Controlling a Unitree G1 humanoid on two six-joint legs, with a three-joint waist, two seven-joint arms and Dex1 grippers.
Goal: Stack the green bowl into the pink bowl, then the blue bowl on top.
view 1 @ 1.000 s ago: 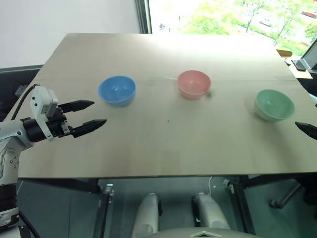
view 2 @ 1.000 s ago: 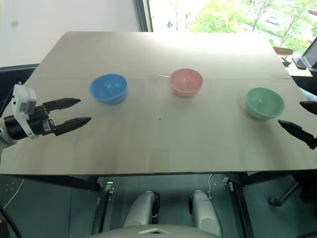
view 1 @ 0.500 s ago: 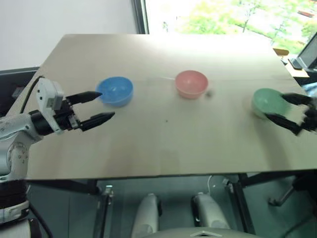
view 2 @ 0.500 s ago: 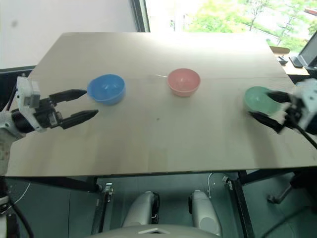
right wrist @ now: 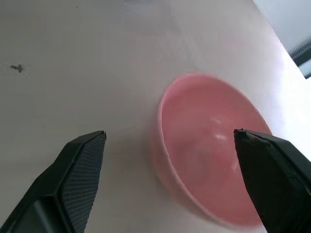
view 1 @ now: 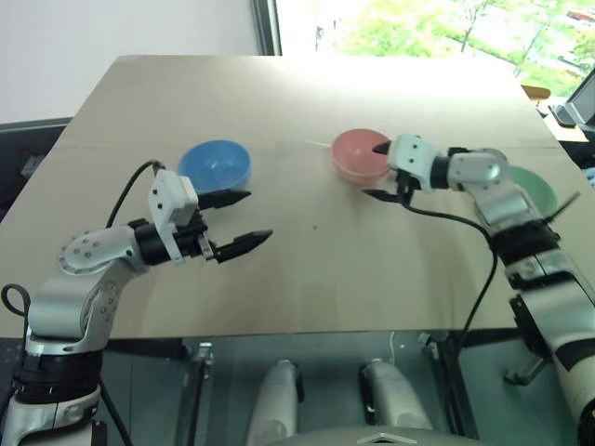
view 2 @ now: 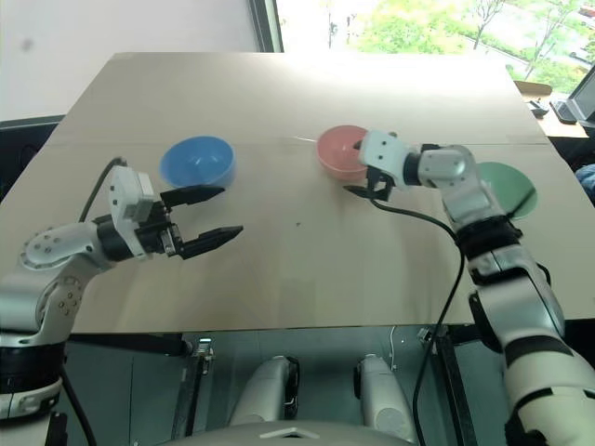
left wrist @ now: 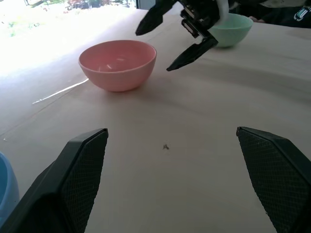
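Ahead of you, three bowls sit upright in a row across the wooden table (view 1: 307, 279). Your left gripper (view 1: 239, 220) hangs spread and empty just in front of the blue bowl (view 1: 215, 168), not touching it. Your right gripper (view 1: 376, 171) is spread wide too, one finger over the near rim of the pink bowl (view 1: 358, 154) in the middle and the other just outside, gripping nothing. Beyond that arm, the green bowl (view 2: 509, 189) rests alone at your right.
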